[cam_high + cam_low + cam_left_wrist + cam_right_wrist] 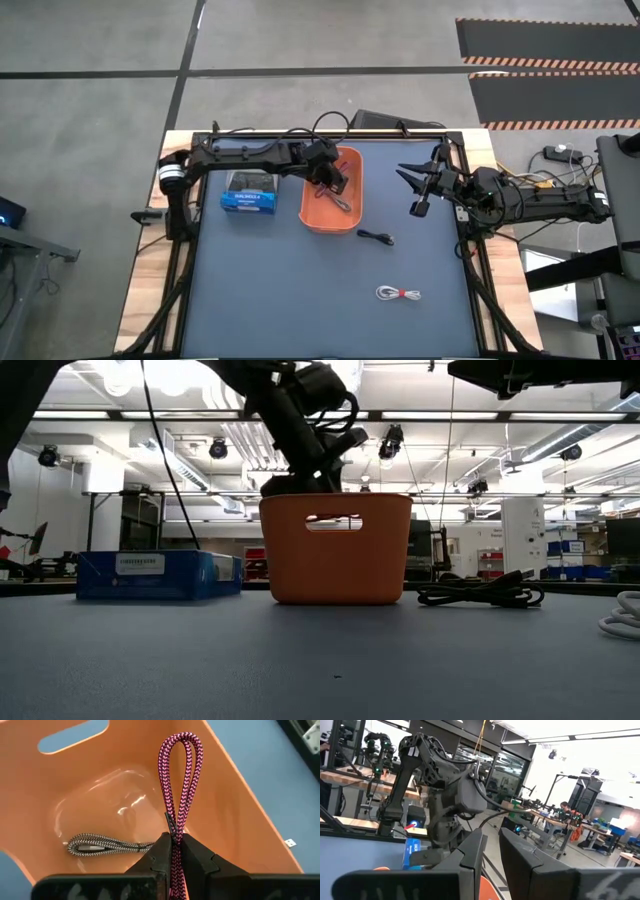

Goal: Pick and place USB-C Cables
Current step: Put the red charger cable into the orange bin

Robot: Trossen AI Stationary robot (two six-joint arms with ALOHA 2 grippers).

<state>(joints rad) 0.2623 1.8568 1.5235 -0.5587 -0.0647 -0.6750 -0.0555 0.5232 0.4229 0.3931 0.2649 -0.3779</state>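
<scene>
Blue-and-black retail box (249,195) sits flat on the dark counter (300,300), just left of the orange bin, the two close but apart. From table level the box (158,576) shows a white label on its front. Beyond the counter, grey floor with dark seam lines, and striped black mats (548,62) edged in orange hazard tape at the upper right. Bright ceiling light strips (480,415) run across the workshop behind, with benches and a seated person (565,812) far off.

We count four USB-C cables: one red (178,780), one grey (100,844), one black (376,237), one white (398,294); one orange bin (355,195); one blue box (249,199).
</scene>
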